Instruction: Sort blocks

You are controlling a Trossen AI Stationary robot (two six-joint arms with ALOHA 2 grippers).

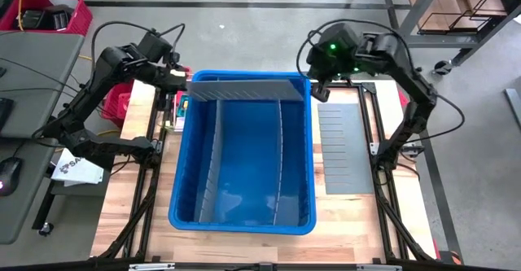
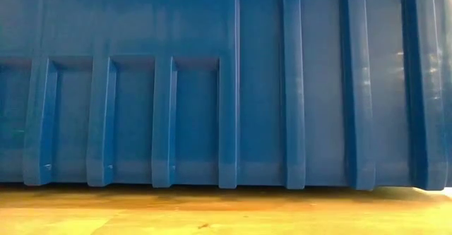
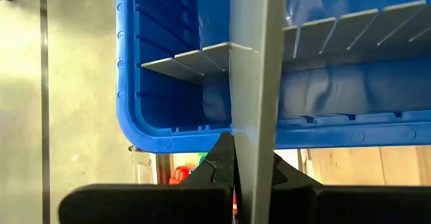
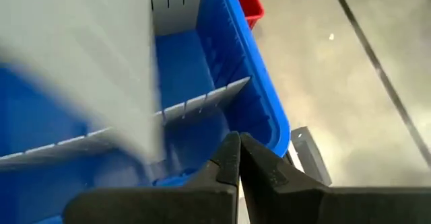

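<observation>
Blue bin point(image 2: 226, 87) — its ribbed wall fills the low view, standing on the wooden table point(image 2: 226, 210).

Grey divider panel point(image 1: 244, 88) — lies across the bin's far rim, long axis side to side, spanning arm to arm. Two more dividers stand lengthwise inside the bin.

Left end effector point(image 3: 234, 158) — closed on the panel's left end, edge pinched between the fingers.

Right end effector point(image 4: 239, 158) — at the bin's far right corner, fingers closed; whether it grips the panel cannot be told.

Blocks point(image 3: 185, 172) — a small red, green and yellow cluster on the table just outside the bin's left wall, directly beneath the left end effector; that arm is nearer. Too small to judge any long axis or heading.
</observation>
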